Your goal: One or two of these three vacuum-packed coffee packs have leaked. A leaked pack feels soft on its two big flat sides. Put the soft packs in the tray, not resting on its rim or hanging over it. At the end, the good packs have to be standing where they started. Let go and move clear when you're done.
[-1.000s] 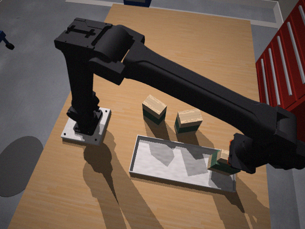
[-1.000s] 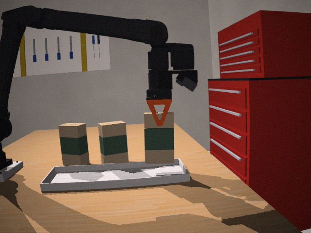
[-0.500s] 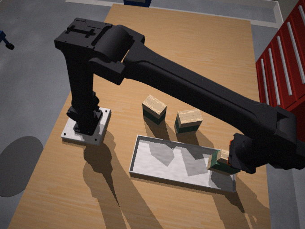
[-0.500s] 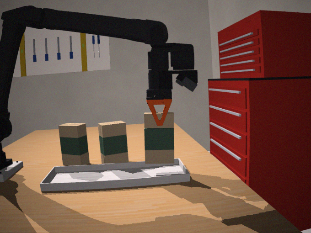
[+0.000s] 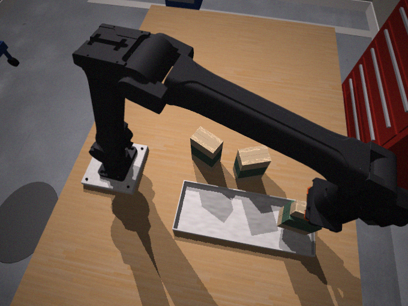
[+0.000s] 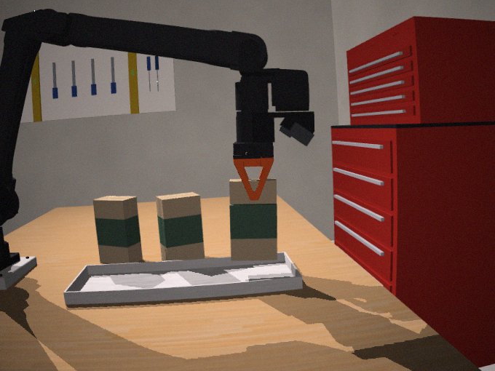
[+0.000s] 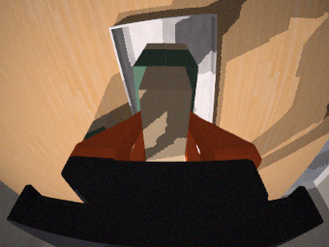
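Orange-fingered gripper point(image 6: 252, 189) of yours pinches (partly closed) the tan, green-banded coffee pack point(image 6: 252, 222) upright over the grey tray's point(image 6: 181, 292) right end.

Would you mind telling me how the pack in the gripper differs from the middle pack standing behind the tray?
The gripped pack is clamped at its top by the gripper; the middle pack stands free. The gripped pack is over the tray's right end; the middle pack stands on the table behind the tray. Both are upright, tan with a green band, and look alike in size.
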Tool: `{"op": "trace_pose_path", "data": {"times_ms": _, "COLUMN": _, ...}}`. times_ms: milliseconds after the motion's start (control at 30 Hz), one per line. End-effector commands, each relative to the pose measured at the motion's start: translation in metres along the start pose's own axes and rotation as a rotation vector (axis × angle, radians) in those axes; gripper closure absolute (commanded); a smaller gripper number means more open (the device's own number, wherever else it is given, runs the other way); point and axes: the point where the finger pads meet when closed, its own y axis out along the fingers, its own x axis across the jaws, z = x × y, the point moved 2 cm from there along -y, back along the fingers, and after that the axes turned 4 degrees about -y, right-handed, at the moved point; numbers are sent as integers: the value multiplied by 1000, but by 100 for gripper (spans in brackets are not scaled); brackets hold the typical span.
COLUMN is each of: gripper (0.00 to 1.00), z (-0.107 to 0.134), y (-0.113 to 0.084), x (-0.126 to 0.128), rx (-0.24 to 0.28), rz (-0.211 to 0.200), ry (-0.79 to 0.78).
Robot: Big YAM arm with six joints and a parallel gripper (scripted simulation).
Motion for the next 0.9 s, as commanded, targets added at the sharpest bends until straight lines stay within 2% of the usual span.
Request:
{"op": "trace_pose_path", "data": {"times_ms": 0, "gripper": 75, "z": -23, "y": -39, "x": 1, "rx": -84, "rz": 10, "ry": -21}}
{"op": "trace_pose_path", "data": {"times_ms": 400, "gripper": 75, "z": -24, "y": -38, "x": 1, "rx": -85, "rz": 11, "ry": -21}}
{"op": "trace_pose_path", "data": {"times_ms": 500, "gripper": 75, "z": -30, "y": -30, "x": 0, "rx": -96, "rz": 12, "ry": -22}}
{"op": "trace_pose_path", "data": {"times_ms": 600, "gripper": 75, "z": -31, "y": -20, "x": 0, "rx": -87, "rz": 11, "ry": -22}}
{"op": "trace_pose_path", "data": {"times_ms": 667, "gripper": 75, "z": -31, "y": -20, "x": 0, "rx": -87, "rz": 11, "ry": -22}}
{"op": "trace_pose_path", "data": {"times_ms": 700, "gripper": 75, "z": -29, "y": -36, "x": 1, "rx": -119, "rz": 15, "ry": -23}}
{"op": "trace_pose_path", "data": {"times_ms": 767, "gripper": 75, "z": -30, "y": -26, "x": 2, "rx": -109, "rz": 14, "ry": -23}}
{"op": "trace_pose_path", "data": {"times_ms": 833, "gripper": 75, "z": -13, "y": 16, "x": 3, "rx": -27, "rz": 2, "ry": -21}}
{"op": "trace_pose_path", "data": {"times_ms": 867, "gripper": 75, "z": -13, "y": 18, "x": 4, "rx": -27, "rz": 2, "ry": -21}}
